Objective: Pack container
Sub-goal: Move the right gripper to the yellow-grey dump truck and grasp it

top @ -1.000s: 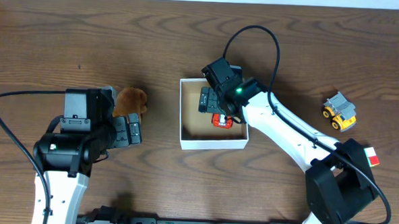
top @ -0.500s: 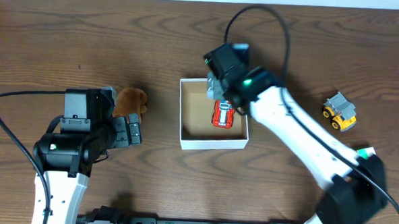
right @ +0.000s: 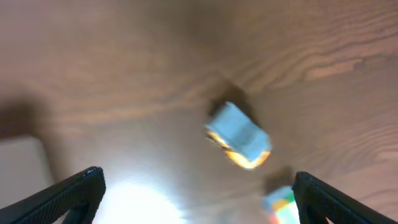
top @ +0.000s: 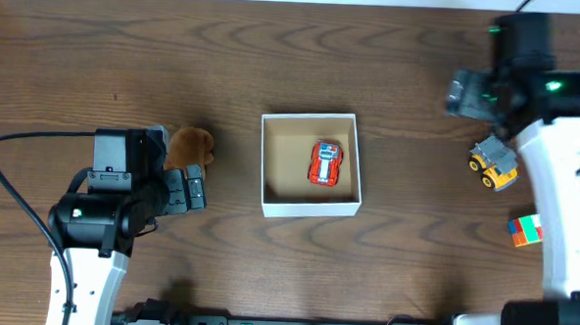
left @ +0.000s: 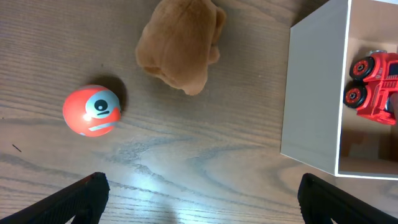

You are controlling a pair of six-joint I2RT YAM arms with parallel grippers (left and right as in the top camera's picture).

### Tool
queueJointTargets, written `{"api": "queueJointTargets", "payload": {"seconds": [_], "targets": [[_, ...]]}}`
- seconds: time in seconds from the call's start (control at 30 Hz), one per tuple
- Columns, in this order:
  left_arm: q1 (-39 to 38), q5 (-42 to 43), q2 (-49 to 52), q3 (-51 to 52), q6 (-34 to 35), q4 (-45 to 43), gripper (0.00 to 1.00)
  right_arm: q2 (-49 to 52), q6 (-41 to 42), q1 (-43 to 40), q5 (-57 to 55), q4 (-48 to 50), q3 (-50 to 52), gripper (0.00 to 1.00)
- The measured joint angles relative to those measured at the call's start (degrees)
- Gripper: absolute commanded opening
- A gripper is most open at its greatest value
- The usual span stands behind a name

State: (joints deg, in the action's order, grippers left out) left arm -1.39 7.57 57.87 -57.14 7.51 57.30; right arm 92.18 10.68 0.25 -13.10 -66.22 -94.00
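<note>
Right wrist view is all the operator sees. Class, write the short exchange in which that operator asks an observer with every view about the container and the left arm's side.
Operator: Is anything in the container yet?
Observer: Yes, one red toy car lies inside the container.
Operator: What is beside the left gripper?
Observer: A brown plush toy and a red ball with a face lie on the table ahead of the open left gripper, outside the container.
</note>
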Motion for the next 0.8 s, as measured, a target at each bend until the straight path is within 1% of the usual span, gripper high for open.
{"api": "queueJointTargets", "payload": {"seconds": [0.17, 0.3, 0.4, 0.5, 0.8], "targets": [[0.0, 0.0, 0.0, 0.0, 0.0, 0.0, 0.98, 6.1, -16.6, -9.4, 3.6, -1.3, 0.3, 0.99], [0.0, 0.0, 0.0, 0.0, 0.0, 0.3, 0.98, 10.7, -26.9, -13.0, 4.6, -2.8, 0.7, 0.99], [0.0, 0.0, 0.0, 0.0, 0.0, 0.4, 0.98, 13.5, -30.8, -14.3, 5.3, -2.3, 0.7, 0.99], [0.0, 0.0, 0.0, 0.0, 0.0, 0.4, 0.98, 16.3, -33.0, -15.1, 5.7, -1.4, 0.7, 0.99], [0.0, 0.0, 0.0, 0.0, 0.0, 0.4, 0.98, 24.7, -35.3, -15.4, 6.1, -0.3, 0.8, 0.99]]}}
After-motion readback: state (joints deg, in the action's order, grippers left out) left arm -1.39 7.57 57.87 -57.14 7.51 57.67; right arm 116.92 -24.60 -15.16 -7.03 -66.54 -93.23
